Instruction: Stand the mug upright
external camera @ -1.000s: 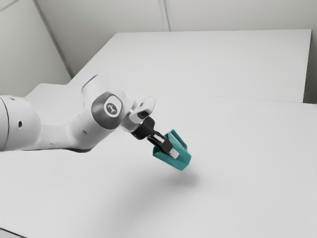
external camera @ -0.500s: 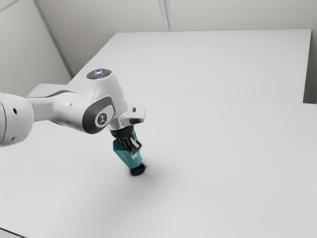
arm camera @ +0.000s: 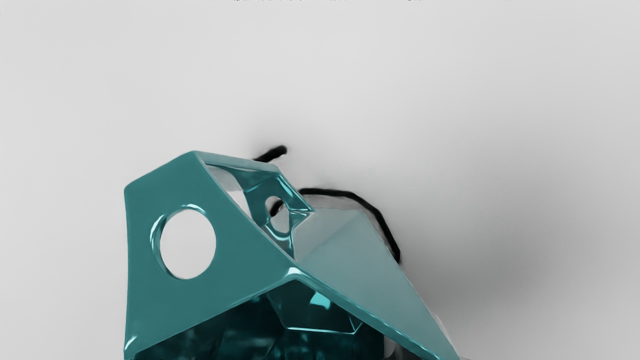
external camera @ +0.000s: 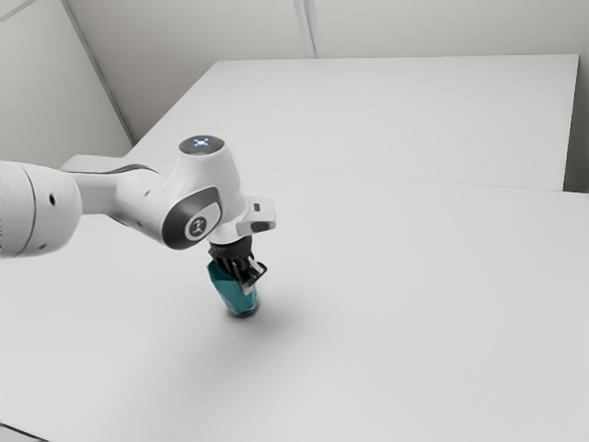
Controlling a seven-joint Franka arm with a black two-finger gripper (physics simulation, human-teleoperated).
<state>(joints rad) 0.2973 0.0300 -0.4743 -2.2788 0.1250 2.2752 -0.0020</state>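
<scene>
My gripper (external camera: 243, 270) points down over the table, shut on the teal mug (external camera: 236, 293) by its wall. In the exterior view the mug's body narrows downward and leans a little, with its base low by the table and a dark patch right under it. Whether the base rests on the table I cannot tell. In the wrist view the teal mug (arm camera: 220, 250) shows its open mouth toward my hand, a faceted handle part with a round hole, and a black line beyond its upper edge. A grey-black piece, perhaps a finger, lies within the mouth.
The white table (external camera: 414, 304) spreads around the mug, with a soft shadow beside it. Behind stands another white surface (external camera: 386, 120), with pale walls beyond. A dark-edged corner (external camera: 26, 433) sits at the exterior view's lower left.
My hand has swung from a slanted pose to one pointing down, carrying the mug toward the exterior view's left and turning it closer to vertical. Lately the mug has shifted only slightly.
</scene>
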